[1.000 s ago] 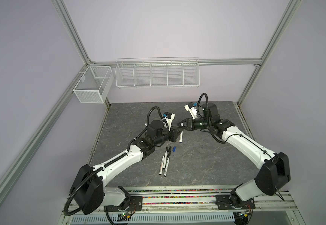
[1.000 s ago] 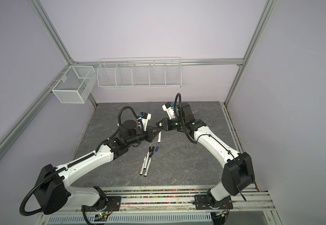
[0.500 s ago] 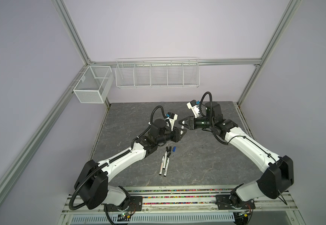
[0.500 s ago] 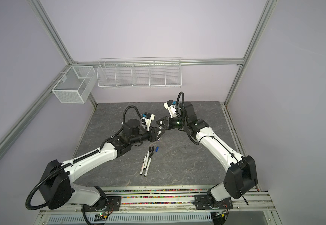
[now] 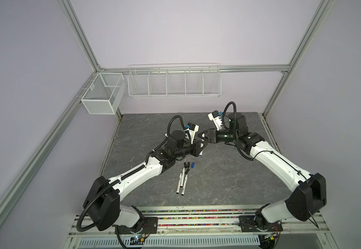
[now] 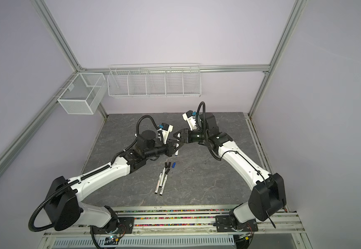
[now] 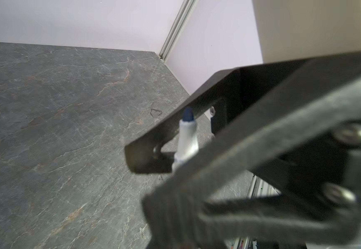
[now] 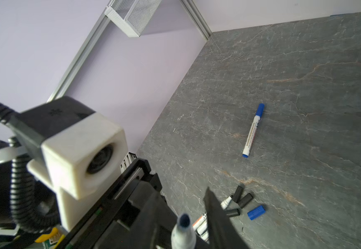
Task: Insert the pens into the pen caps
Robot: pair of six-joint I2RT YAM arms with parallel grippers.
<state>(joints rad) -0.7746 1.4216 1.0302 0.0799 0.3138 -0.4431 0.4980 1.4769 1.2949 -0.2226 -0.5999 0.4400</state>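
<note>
Tabletop (image 5: 218, 183): stone-look slab, grey, veined; matt to us.
Held pen (image 7: 187, 138): wht plastic barrel, smooth, semi-gloss; tip dk blue, matt.
Black caps (image 8: 245, 200): plastic, dull sheen.
Blue cap (image 8: 256, 212): plastic, smooth, glossier.
Left gripper fingers (image 7: 261, 146): blk, matt; we note ribbed grain.
Wire rack (image 5: 174, 86) + mesh basket (image 5: 102, 101): wht-coated metal.
Frame (image 5: 79, 36): bare metal, satin.

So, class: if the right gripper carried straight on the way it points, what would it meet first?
Most likely the blue-tipped pen clamped in the left gripper; the right gripper stands open right at it. Depth is hard to judge.
</note>
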